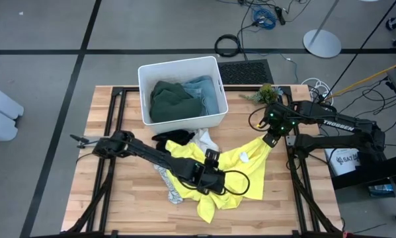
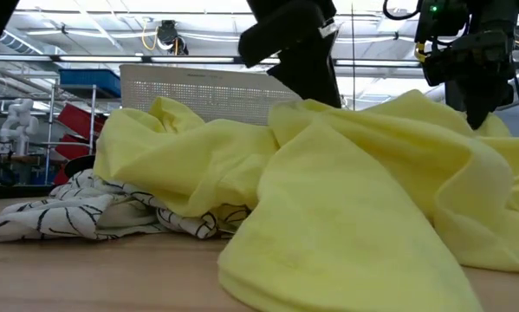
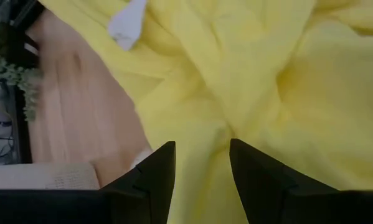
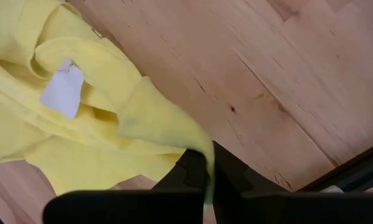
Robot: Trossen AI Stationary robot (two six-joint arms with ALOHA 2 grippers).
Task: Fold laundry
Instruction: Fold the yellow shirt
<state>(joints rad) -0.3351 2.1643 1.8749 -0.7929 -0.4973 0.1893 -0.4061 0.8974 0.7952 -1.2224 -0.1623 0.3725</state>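
Two grippers are working the yellow garment (image 1: 227,173). The right gripper (image 4: 210,168) is pinching a corner of it between closed fingers, lifting that edge near the table's right side. The left gripper (image 3: 202,163) is hovering with fingers spread over the garment's middle. A patterned white garment (image 2: 86,212) is lying beside it; green and blue ones are sitting in the white bin (image 1: 145,92).

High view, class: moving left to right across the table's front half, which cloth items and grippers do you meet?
White patterned garment → left gripper on the yellow garment → right gripper, shut on that garment's corner.
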